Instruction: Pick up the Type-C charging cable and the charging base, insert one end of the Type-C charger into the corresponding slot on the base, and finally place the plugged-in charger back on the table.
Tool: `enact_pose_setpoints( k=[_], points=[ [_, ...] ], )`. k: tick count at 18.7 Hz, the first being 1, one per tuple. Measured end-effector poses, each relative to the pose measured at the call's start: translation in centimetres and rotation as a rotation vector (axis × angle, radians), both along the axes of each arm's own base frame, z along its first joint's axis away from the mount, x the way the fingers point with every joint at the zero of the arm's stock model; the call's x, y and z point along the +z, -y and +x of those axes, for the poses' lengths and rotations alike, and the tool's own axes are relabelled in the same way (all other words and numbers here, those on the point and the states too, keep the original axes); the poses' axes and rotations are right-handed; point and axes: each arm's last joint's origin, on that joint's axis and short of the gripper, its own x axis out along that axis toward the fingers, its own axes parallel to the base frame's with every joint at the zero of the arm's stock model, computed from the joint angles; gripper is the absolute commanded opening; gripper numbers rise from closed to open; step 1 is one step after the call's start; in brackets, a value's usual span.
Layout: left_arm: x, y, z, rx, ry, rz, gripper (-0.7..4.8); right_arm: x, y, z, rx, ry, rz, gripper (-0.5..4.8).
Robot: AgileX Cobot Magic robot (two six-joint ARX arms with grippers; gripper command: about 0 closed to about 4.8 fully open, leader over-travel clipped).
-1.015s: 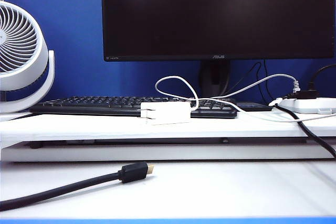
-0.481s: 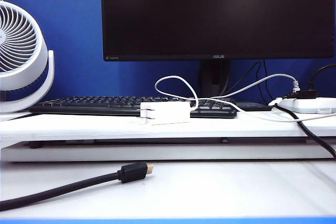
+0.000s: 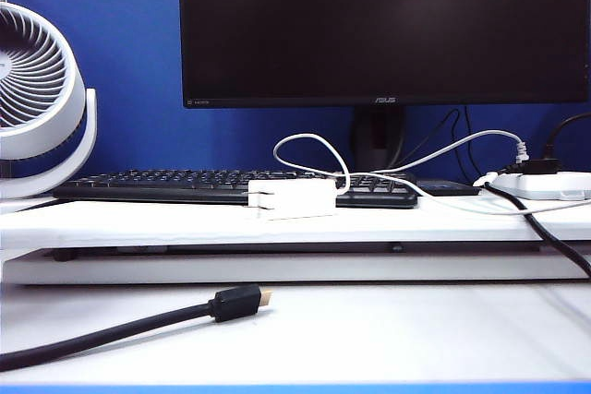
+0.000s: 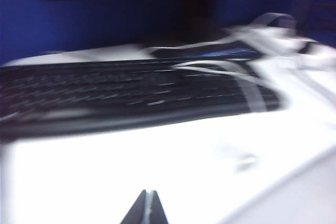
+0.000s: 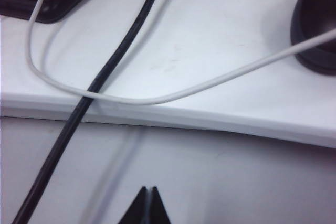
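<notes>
- Showing pressed-together tips in both wrist views, the left jaws (image 4: 147, 208) and right jaws (image 5: 147, 206) are clenched and hold nothing.
- Left jaws hang over the bare white shelf board in front of the keyboard (image 4: 131, 95); this view is badly blurred.
- Right jaws hover above the lower desk (image 5: 236, 182), near the shelf edge, where a black cable (image 5: 89, 95) passes under a thin white cable (image 5: 210, 85); which white cable this is I cannot tell.
- In the exterior view neither arm appears.
- Base (image 3: 294, 198) sits on the shelf just before the keyboard, under the monitor (image 3: 383, 25).
- Type-C cable (image 3: 309, 149) loops up from the base's right end.
- Power strip (image 3: 545, 185) lies far right, a fan (image 3: 37, 99) far left.
- Gold-tipped black plug (image 3: 238, 302) rests on the desk in front.
</notes>
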Motion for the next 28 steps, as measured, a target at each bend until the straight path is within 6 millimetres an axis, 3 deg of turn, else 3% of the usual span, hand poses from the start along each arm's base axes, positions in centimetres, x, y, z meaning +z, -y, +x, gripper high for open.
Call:
enact_pose_setpoints(
  k=[2, 8, 14, 18, 22, 24, 25, 28],
  points=[
    [-1.8, -1.4, -0.5, 0.106, 0.025, -0.009, -0.05, 0.0, 0.0, 0.0, 0.0, 0.0, 0.0, -0.05],
    [-4.3, -2.7, -1.1, 0.203, 0.074, -0.023, -0.05, 0.0, 0.0, 0.0, 0.0, 0.0, 0.0, -0.05],
    [-5.8, -3.4, -1.8, 0.303, -0.051, 0.025, -0.05, 0.0, 0.0, 0.0, 0.0, 0.0, 0.0, -0.05],
    [-5.9, -4.5, -1.7, 0.409, -0.063, 0.029, -0.05, 0.0, 0.0, 0.0, 0.0, 0.004, 0.001, -0.05],
    [-5.8, -4.6, -1.7, 0.325, -0.045, 0.042, -0.05, 0.1, 0.0, 0.0, 0.0, 0.006, 0.002, -0.05],
    [-5.8, -4.8, -1.7, 0.391, -0.048, 0.056, -0.05, 0.1, 0.0, 0.0, 0.0, 0.006, 0.002, -0.05],
    [-6.0, -5.6, -1.7, 0.518, -0.07, 0.066, -0.05, 0.1, 0.0, 0.0, 0.0, 0.006, 0.002, -0.05],
    [-6.0, -6.0, -1.7, 0.556, -0.065, 0.06, -0.05, 0.1, 0.0, 0.0, 0.0, 0.006, 0.002, -0.05]
  ],
)
